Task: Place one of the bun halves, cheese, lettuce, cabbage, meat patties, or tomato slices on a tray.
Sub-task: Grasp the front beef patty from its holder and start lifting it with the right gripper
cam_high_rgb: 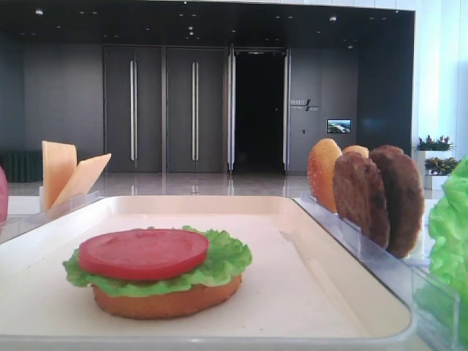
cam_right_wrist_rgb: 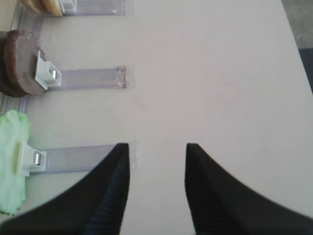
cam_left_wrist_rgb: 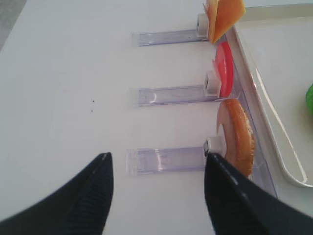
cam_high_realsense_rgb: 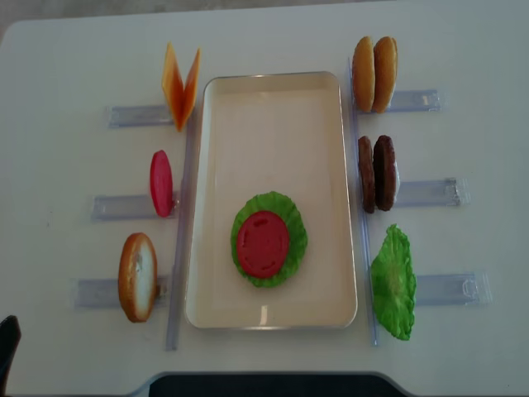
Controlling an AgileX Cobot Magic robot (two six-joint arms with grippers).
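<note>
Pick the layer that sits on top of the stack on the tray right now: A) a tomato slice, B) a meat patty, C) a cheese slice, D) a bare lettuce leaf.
A: a red tomato slice lies on top of the lettuce, which the low front view shows resting on a bun half on the tray; the cheese and the meat patties stand in their holders beside the tray.
</note>
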